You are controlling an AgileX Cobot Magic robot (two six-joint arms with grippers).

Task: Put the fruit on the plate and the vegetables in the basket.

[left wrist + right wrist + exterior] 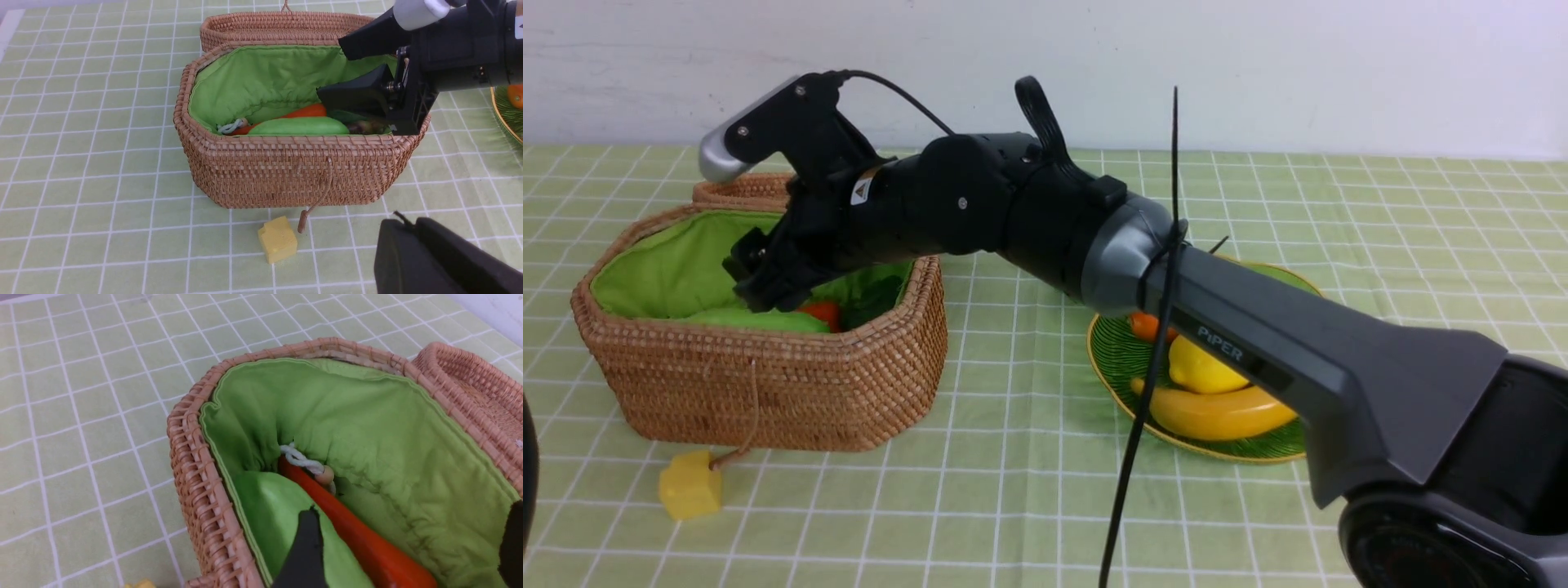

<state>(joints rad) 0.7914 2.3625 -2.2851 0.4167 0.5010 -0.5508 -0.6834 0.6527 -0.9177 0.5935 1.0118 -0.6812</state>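
Two robot arms work over a green checked tablecloth (1013, 490). Reaching across from the right, the right gripper (408, 539) is held above the wicker basket (792, 392), its fingers (304, 547) spread wide apart with nothing between them. Below it, on the bright green lining, a light green gourd (300, 126) lies beside a red-orange carrot (359, 543); a dark shape next to them in the left wrist view is too hidden to name. The basket's lid (278, 28) hangs open behind, and a yellow block (690, 487) rests on the cloth in front. Well apart to the right, the green plate (1119, 359) holds a banana (1217, 412), a lemon (1205, 367) and a partly hidden orange piece (1145, 326). Only the black edge of the left gripper (433, 261) shows; it is closed, with nothing seen in it.
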